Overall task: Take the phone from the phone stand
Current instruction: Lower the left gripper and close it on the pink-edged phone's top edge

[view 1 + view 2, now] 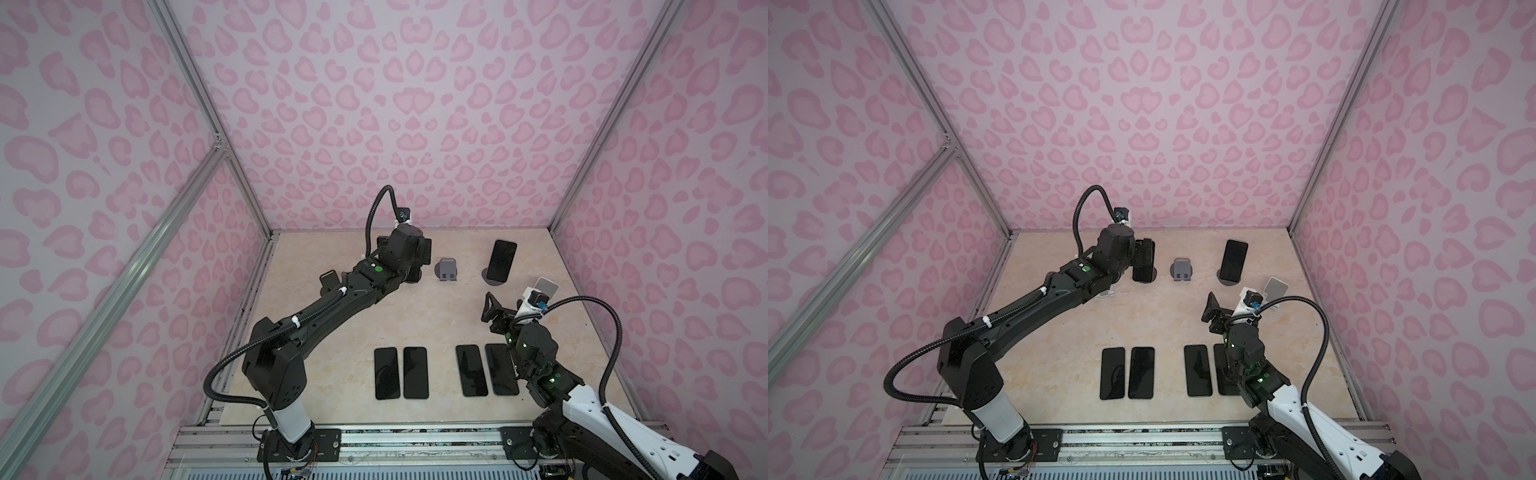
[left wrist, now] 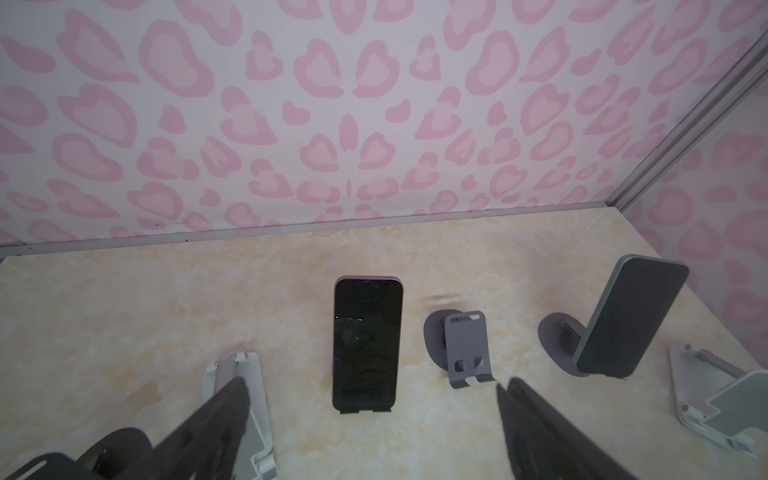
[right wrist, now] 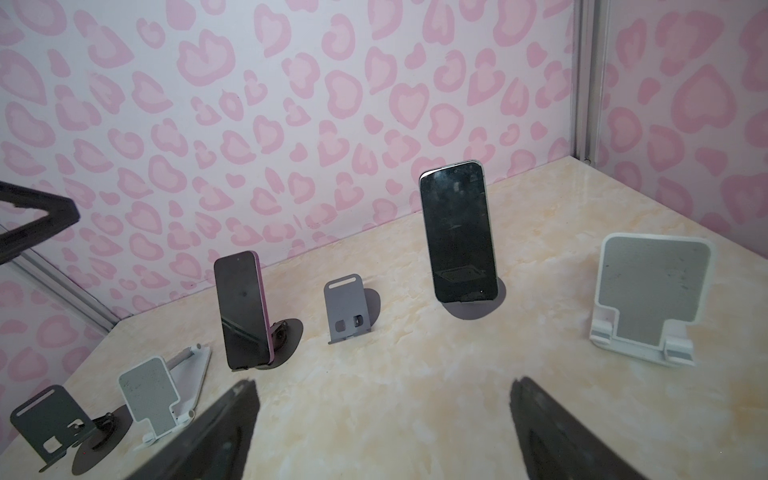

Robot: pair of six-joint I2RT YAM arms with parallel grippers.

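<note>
Our left pincer (image 2: 374, 384) fills the foreground, jaws spread wide and empty. Straight ahead of its gap and near, not yet touched, a pink-edged phone (image 2: 368, 340) leans back in its dark stand (image 3: 286, 336). Our right pincer (image 3: 382, 384), also spread and empty, faces a second propped phone (image 3: 457, 232). We judge the wide spread prepares a grasp across a phone's edges. Flat phones (image 1: 415, 372) lie behind both pincers.
</note>
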